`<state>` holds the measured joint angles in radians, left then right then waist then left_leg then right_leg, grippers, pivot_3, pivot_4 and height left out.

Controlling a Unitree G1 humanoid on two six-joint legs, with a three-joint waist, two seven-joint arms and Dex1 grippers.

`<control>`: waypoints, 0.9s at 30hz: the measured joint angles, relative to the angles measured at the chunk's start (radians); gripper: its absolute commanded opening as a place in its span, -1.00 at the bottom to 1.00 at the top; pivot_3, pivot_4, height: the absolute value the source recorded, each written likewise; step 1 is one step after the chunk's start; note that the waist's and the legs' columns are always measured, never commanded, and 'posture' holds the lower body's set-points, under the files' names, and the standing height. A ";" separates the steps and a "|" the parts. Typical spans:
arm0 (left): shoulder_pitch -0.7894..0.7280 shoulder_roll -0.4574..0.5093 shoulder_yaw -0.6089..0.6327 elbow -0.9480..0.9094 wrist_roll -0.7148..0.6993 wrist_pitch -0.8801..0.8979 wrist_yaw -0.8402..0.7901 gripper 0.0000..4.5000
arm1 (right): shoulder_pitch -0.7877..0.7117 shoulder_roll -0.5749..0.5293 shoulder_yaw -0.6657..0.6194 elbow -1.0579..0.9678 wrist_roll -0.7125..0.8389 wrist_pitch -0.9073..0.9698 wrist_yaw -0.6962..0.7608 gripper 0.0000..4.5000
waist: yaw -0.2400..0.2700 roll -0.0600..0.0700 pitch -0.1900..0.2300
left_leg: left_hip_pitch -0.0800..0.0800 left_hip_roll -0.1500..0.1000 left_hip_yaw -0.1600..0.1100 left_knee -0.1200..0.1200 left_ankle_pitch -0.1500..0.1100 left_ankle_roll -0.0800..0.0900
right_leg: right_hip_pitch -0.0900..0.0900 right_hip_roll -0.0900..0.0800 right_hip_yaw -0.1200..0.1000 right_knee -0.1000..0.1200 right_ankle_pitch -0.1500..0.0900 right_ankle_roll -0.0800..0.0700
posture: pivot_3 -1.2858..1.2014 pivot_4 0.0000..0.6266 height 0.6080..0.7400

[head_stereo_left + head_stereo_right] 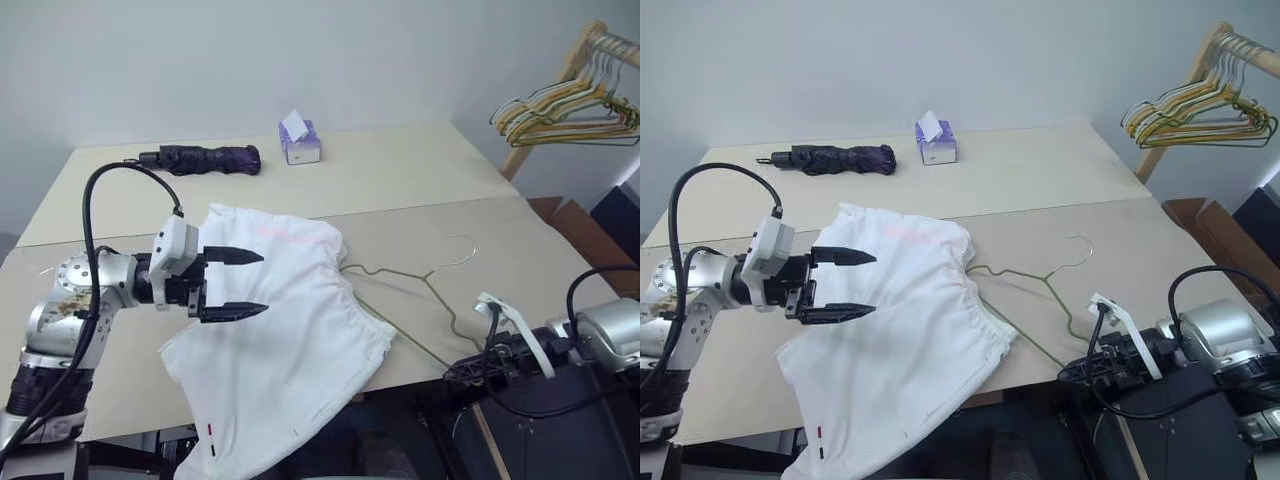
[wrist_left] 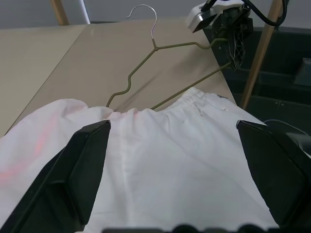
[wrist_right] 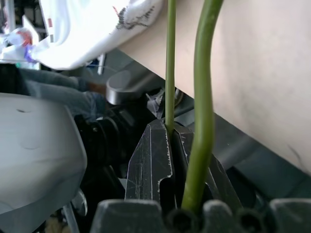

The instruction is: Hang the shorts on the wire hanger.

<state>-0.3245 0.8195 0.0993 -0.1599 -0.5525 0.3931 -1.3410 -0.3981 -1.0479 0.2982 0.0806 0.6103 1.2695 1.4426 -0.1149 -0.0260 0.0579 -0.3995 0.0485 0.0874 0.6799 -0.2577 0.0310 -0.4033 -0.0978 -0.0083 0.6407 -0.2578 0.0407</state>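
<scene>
Left eye view: left gripper (image 1: 253, 284) hangs over the shorts (image 1: 290, 340) with both fingers spread wide and nothing between them; the shorts lie flat on the near part of the table (image 1: 400, 175), one leg drooping over the front edge, gathered waistband toward the wire hanger (image 1: 420, 285). Wire hanger lies on the table just right of the shorts, one end tucked under the waistband, hook pointing away. Right gripper (image 1: 462, 368) sits at the table's near edge, fingers (image 3: 155, 160) clamped on the hanger's wire per the right wrist view.
</scene>
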 measured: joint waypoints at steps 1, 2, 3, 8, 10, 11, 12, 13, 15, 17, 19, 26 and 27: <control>0.004 0.000 0.000 -0.003 0.000 0.000 0.001 0.99 | -0.017 0.000 0.014 0.023 -0.002 -0.008 0.016 -1.00 | 0.002 0.000 0.000 | 0.000 0.000 0.000 0.000 0.000 0.000 | 0.000 0.000 0.000 0.000 0.000 0.000 | -0.07 -0.80 1.00; 0.007 0.001 0.000 -0.004 0.000 0.000 0.004 0.99 | -0.026 0.000 0.018 0.043 -0.004 -0.018 0.023 -1.00 | 0.005 0.000 0.000 | 0.000 0.000 0.000 0.000 0.000 0.000 | 0.000 0.000 0.000 0.000 0.000 0.000 | -0.07 -0.81 1.00; 0.012 0.002 0.000 -0.007 0.000 0.000 0.007 0.99 | -0.035 0.000 0.023 0.067 -0.008 -0.027 0.031 -1.00 | 0.007 0.000 0.000 | 0.000 0.000 0.000 0.000 0.000 0.000 | 0.000 0.000 0.000 0.000 0.000 0.000 | -0.07 -0.81 1.00; 0.024 0.009 0.000 -0.024 0.000 0.000 0.018 0.99 | -0.051 -0.015 0.024 0.139 -0.004 -0.041 0.065 -1.00 | 0.026 0.000 0.000 | 0.000 0.000 0.001 0.000 0.000 0.000 | 0.000 0.000 0.000 0.000 0.000 0.000 | -0.07 -0.83 1.00; 0.028 0.012 0.000 -0.024 0.000 0.000 0.020 0.99 | -0.044 -0.054 0.018 0.137 0.003 -0.046 0.089 -1.00 | 0.032 0.000 0.000 | 0.000 0.000 0.001 0.000 0.000 0.000 | -0.001 0.000 0.000 0.000 0.000 0.000 | -0.07 -0.83 1.00; 0.028 0.013 0.000 -0.024 0.000 0.000 0.020 0.99 | -0.035 -0.073 0.011 0.129 0.005 -0.050 0.097 -1.00 | 0.036 0.000 0.000 | 0.000 0.000 0.001 0.000 0.000 0.000 | -0.001 0.000 0.000 0.000 0.000 0.000 | -0.07 -0.84 1.00; 0.029 0.014 0.001 -0.024 0.000 0.000 0.021 0.99 | -0.028 -0.088 0.006 0.121 0.012 -0.054 0.101 -1.00 | 0.040 0.000 0.000 | 0.000 0.000 0.001 0.000 0.000 0.000 | 0.000 0.000 0.000 0.000 0.000 0.000 | -0.07 -0.84 1.00; 0.029 0.015 0.001 -0.024 0.000 0.000 0.021 0.99 | -0.026 -0.095 0.006 0.114 0.021 -0.058 0.103 -1.00 | 0.043 0.000 0.000 | 0.000 0.000 0.002 0.000 0.000 0.000 | 0.000 0.000 0.000 0.000 0.000 0.000 | -0.07 -0.84 1.00; 0.029 0.015 0.000 -0.024 0.000 -0.001 0.021 0.99 | -0.019 -0.093 0.006 0.097 0.032 -0.062 0.105 -1.00 | 0.044 0.000 0.000 | 0.000 0.000 0.002 0.000 0.000 0.000 | -0.001 0.000 0.000 0.001 0.000 0.000 | -0.07 -0.86 1.00; 0.026 0.015 0.000 -0.024 0.000 -0.002 0.021 0.99 | -0.013 -0.089 0.007 0.096 0.033 -0.063 0.105 -1.00 | 0.044 0.001 0.000 | 0.000 0.000 0.002 0.000 0.000 0.000 | -0.001 0.000 0.000 0.001 0.000 0.000 | -0.07 -0.86 1.00; 0.022 0.015 0.000 -0.024 0.000 -0.002 0.021 0.99 | -0.007 -0.089 0.007 0.096 0.033 -0.066 0.105 -1.00 | 0.044 0.001 0.000 | 0.000 0.000 0.002 0.000 0.000 0.000 | -0.001 0.000 0.000 0.000 0.000 0.000 | -0.07 -0.87 1.00; 0.021 0.015 -0.001 -0.023 0.001 -0.010 0.020 0.99 | -0.004 -0.090 -0.056 0.091 0.045 -0.089 0.105 -1.00 | 0.045 0.001 0.000 | 0.000 0.000 0.003 0.001 0.000 0.000 | -0.001 0.000 0.000 0.001 0.000 0.000 | -0.08 -0.88 1.00; 0.021 0.015 -0.003 -0.023 0.001 -0.011 0.020 0.99 | -0.012 -0.089 -0.067 0.066 0.053 -0.088 0.104 -1.00 | 0.044 0.001 0.000 | 0.000 0.000 0.003 0.001 0.000 0.000 | -0.001 0.000 0.000 0.001 0.000 0.000 | -0.08 -0.88 1.00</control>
<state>-0.3034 0.8346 0.0962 -0.1826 -0.5513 0.3819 -1.3212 -0.4100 -1.1365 0.2317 0.1461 0.6638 1.1815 1.5465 -0.0705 -0.0253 0.0579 -0.3992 0.0487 0.0900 0.6804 -0.2575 0.0305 -0.4040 -0.0976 -0.0084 0.6415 -0.2578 0.0405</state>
